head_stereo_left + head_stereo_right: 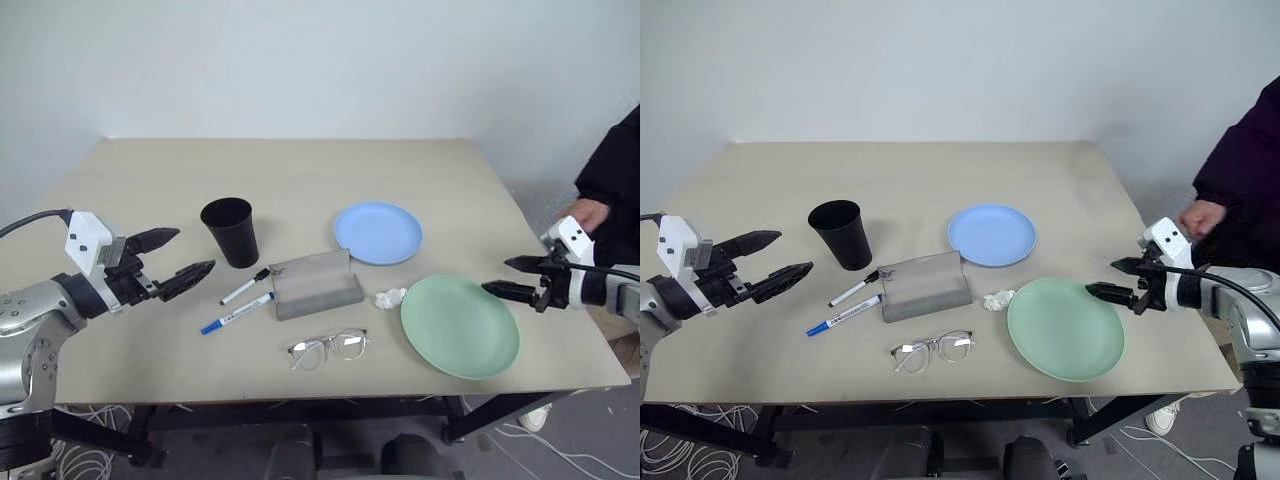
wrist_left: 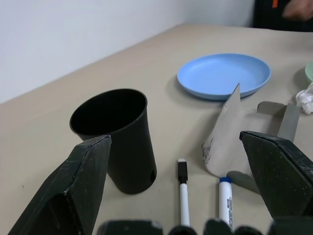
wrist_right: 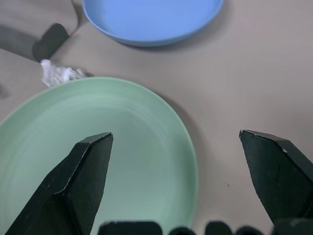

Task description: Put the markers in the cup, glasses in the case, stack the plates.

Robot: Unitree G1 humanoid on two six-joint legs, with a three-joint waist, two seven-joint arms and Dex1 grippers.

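Left eye view: smooth beige table point(image 1: 300, 180) against a plain white wall point(image 1: 300, 60); round matte plates, blue point(image 1: 378, 232) far, green point(image 1: 460, 326) near-right. Both grippers, left point(image 1: 183, 253) and right point(image 1: 508, 277), gape empty.

1. The left gripper point(image 1: 176, 255) sits at about 9 o'clock in the head view, fingers spread wide and empty, pointing toward 3 o'clock.
2. The right gripper point(image 1: 507, 277) sits near 3 o'clock, fingers apart, pointing toward 9 o'clock, seemingly tilted slightly downward.

Silver arms; white wrist blocks; black-fingered left hand point(image 1: 178, 258).
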